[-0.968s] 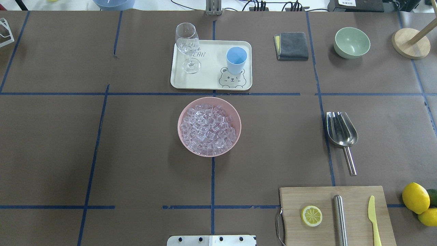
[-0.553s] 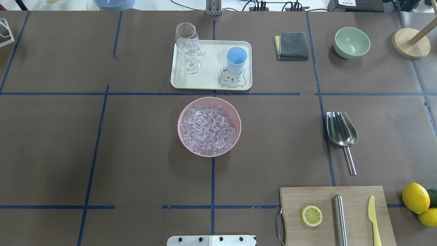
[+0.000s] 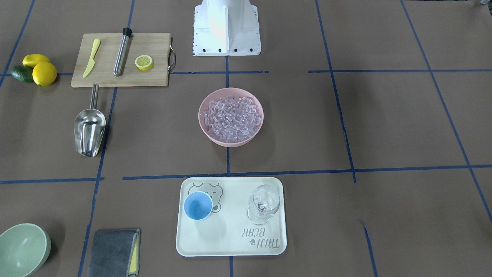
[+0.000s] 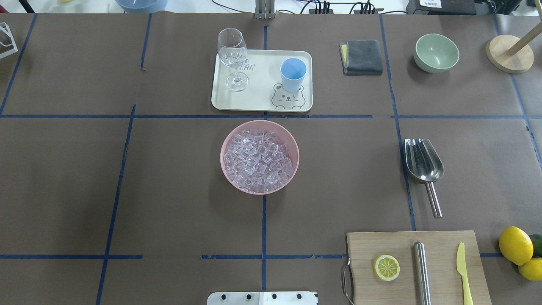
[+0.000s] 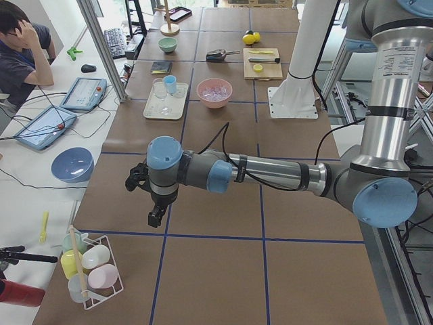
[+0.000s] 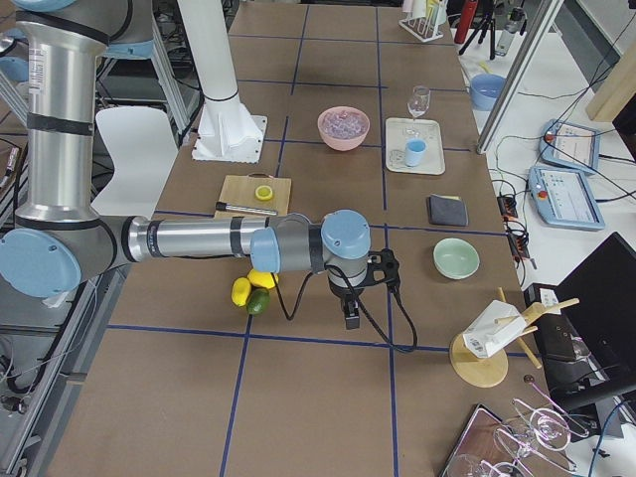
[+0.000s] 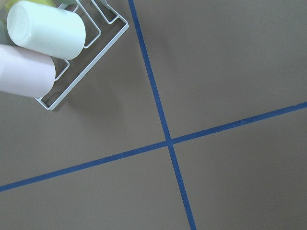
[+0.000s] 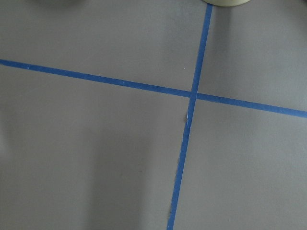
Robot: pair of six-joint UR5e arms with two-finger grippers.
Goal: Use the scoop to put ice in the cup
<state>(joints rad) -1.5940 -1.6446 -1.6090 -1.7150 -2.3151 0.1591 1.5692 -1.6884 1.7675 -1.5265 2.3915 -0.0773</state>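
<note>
The ice (image 4: 259, 157) fills a pink bowl (image 4: 222, 157) at the table's middle. The light-blue cup (image 4: 293, 74) stands upright and empty on a cream tray (image 4: 262, 84) behind the bowl. The steel scoop (image 4: 423, 163) lies on the table to the right, its handle toward the robot. It also shows in the front view (image 3: 89, 129). My left gripper (image 5: 155, 218) hangs over the table's far left end, and my right gripper (image 6: 352, 320) over the far right end, both far from these things. I cannot tell whether either is open or shut.
A clear stemmed glass (image 4: 232, 55) stands on the tray. A cutting board (image 4: 440, 271) holds a lemon slice, a steel cylinder (image 4: 421, 271) and a yellow knife. A grey cloth (image 4: 363, 56), green bowl (image 4: 436, 53), lemons (image 4: 515, 245) and a wire cup rack (image 5: 91, 267) are around.
</note>
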